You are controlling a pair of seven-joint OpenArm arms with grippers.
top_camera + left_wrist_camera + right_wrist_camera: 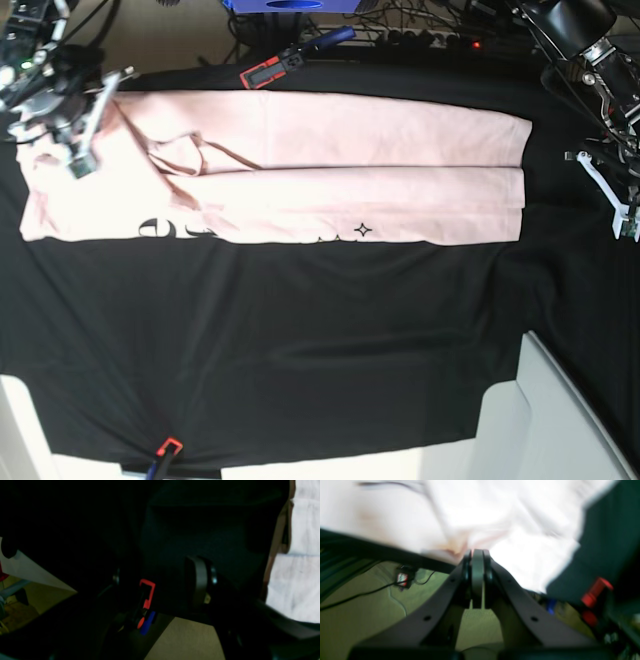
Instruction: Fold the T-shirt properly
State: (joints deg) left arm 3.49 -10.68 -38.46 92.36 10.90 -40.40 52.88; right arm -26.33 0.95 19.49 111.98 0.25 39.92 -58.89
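One pink T-shirt (300, 180) lies folded into a long strip across the far part of the black table cloth (300, 350). Black print shows along its near edge. No box or bin shows. There are two arms. The right gripper (477, 555) sits at the shirt's end with its jaws pressed together, on cloth or not is unclear. The left gripper (620, 200) hangs past the other end, jaws partly apart, holding nothing.

Black cloth-covered table (300, 340) filling most of the scene, clipped by a red and blue clamp (165, 449) at the near edge. Tangled black cables (420, 25) along the far side. Pale floor (300, 465) beyond.
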